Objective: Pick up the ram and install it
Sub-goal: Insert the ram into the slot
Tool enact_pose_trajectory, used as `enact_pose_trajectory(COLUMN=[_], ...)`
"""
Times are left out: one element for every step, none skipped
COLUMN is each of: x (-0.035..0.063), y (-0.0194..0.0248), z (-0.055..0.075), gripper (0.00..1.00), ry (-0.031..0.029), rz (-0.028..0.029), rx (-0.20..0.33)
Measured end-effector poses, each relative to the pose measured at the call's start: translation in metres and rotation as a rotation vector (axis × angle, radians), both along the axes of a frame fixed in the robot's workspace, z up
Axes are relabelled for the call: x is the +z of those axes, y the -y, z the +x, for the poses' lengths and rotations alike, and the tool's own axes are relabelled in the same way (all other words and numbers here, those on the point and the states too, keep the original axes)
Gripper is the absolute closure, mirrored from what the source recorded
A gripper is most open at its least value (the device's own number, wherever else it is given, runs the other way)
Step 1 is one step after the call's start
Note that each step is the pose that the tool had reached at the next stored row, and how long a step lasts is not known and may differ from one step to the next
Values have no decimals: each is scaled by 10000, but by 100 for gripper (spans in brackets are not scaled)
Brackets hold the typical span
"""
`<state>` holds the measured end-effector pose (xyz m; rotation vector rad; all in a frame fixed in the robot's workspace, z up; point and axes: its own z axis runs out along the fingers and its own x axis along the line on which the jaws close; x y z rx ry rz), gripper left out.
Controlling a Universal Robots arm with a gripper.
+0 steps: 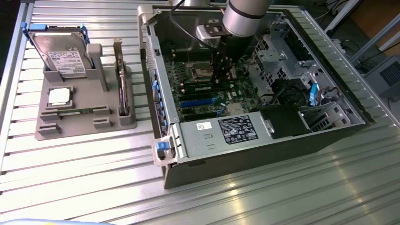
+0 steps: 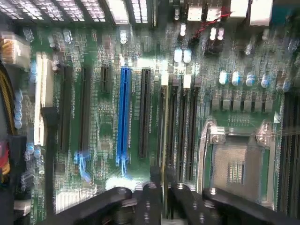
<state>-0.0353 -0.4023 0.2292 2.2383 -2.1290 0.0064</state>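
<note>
My gripper (image 2: 165, 206) is down inside the open computer case (image 1: 187, 145), over the green motherboard (image 2: 108, 154). Its dark fingers (image 2: 150, 201) stand close together, shut on the ram (image 2: 164, 140). The ram is seen edge-on as a thin pale-green strip running away from the fingertips. It hangs alongside the row of black memory slots (image 2: 183, 136), beside the processor socket (image 2: 234, 168); I cannot tell whether it touches a slot. In the exterior view, the arm (image 1: 244, 16) reaches in from the case's far side, and the gripper (image 1: 220, 75) is dark against the board.
A grey holder tray (image 1: 81, 129) at the exterior view's left carries a hard drive (image 1: 59, 51), a square silver processor chip (image 1: 59, 96), an upright dark expansion card (image 1: 122, 89) and a thin green strip (image 1: 75, 113). A blue slot (image 2: 124, 117), power supply (image 1: 234, 131) and drive cage (image 1: 281, 51) surround the gripper.
</note>
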Motion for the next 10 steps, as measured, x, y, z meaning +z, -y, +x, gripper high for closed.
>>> enact_pose_trajectory(x=[1,7,36,88,173,212,217,212,205,203], y=[1,1,1,-2,-25,-47,-53,-53,-53,-52], z=[0,-2,-1,-2,-2,-1,2,69,181,295], gripper=[80,80,80,80,80,81,89,89,89,89], ry=[-2,-4,-3,3,17,27,28,-24,-150,-250], rz=[-2,-14,-22,-26,-45,-68,-74,-73,-75,-77], rx=[-1,-3,-2,-2,-3,-3,0,-2,0,1])
